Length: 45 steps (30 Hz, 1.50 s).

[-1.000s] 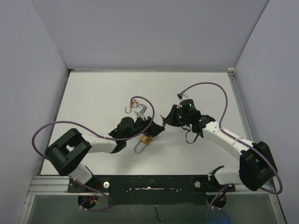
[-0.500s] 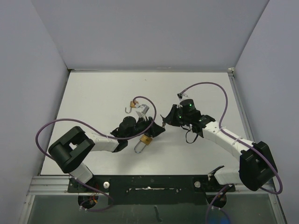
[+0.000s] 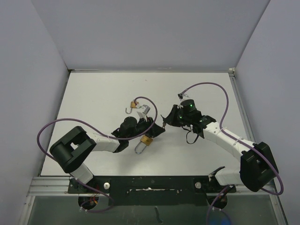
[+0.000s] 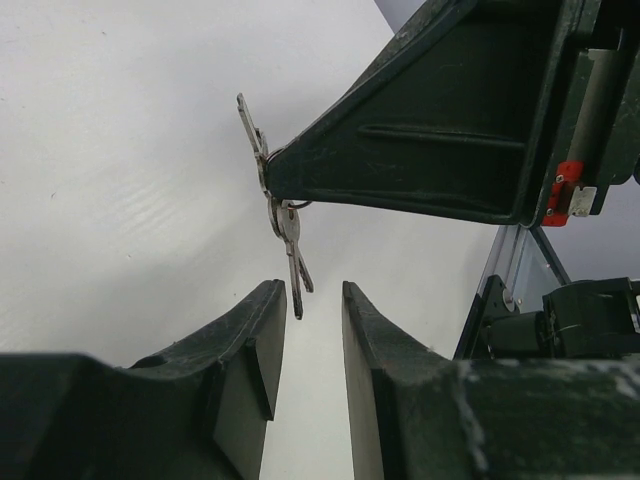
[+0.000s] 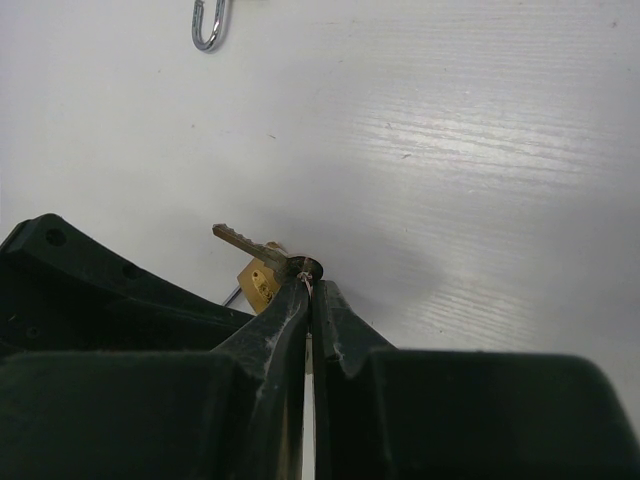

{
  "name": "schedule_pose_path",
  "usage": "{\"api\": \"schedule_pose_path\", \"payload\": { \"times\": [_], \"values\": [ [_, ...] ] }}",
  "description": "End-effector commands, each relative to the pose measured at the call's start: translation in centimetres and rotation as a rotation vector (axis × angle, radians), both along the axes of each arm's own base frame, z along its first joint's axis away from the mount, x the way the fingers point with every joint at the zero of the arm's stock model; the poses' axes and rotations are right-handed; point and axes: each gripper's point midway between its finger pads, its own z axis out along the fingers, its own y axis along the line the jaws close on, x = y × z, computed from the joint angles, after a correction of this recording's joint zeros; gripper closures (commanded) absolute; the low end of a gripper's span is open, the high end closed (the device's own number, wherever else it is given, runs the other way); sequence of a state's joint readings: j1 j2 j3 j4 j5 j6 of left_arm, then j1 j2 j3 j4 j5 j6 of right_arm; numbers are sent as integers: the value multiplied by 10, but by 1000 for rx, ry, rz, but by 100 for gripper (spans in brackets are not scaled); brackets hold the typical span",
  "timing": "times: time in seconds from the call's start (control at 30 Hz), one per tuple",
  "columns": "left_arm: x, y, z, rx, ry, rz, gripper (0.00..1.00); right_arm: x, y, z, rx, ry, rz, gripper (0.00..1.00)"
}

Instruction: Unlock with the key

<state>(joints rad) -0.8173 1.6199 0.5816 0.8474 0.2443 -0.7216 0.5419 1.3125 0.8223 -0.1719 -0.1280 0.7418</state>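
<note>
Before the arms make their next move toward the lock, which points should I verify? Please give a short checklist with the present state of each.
1. The right gripper grips the keys: ok, it is shut on them.
2. The left gripper steadies the brass padlock: not ok, its jaws stand apart with nothing between them.
3. One key is presented for insertion: ok, the protruding key sticks out sideways from the right fingertips.
4. Keyhole faces the key: cannot tell, no view shows the keyhole.
5. Dangling keys are clear of the left fingers: probably not ok, they hang just ahead of the gap.
</note>
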Motion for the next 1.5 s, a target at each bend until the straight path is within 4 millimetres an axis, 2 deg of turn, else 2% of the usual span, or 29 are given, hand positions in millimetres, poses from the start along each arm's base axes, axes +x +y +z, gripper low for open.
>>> {"api": "schedule_pose_path", "payload": {
  "times": [0.0, 0.27, 0.67, 0.83, 0.9, 1.1, 1.33, 1.47],
  "values": [
    [6, -12, 23, -56, -54, -18, 75, 14, 6, 28, 52, -86, -1, 100],
    [6, -12, 21, -48, -50, -17, 100, 14, 7, 27, 50, -84, 2, 100],
    [9, -11, 15, -21, -36, -8, 100, 16, 5, 27, 47, -83, -12, 100],
    [6, -9, 16, -27, -39, -7, 75, 17, 1, 27, 42, -78, -23, 100],
    [6, -9, 16, -29, -39, -8, 70, 17, 2, 28, 46, -79, -18, 100],
    [10, -12, 16, -30, -37, -2, 69, 17, 3, 33, 52, -87, -12, 100],
    [13, -14, 6, -12, -15, 3, 69, 15, 4, 39, 60, -96, -6, 100],
    [19, -20, 10, -19, -20, 7, 69, 14, 6, 41, 64, -99, -4, 100]
  ]
}}
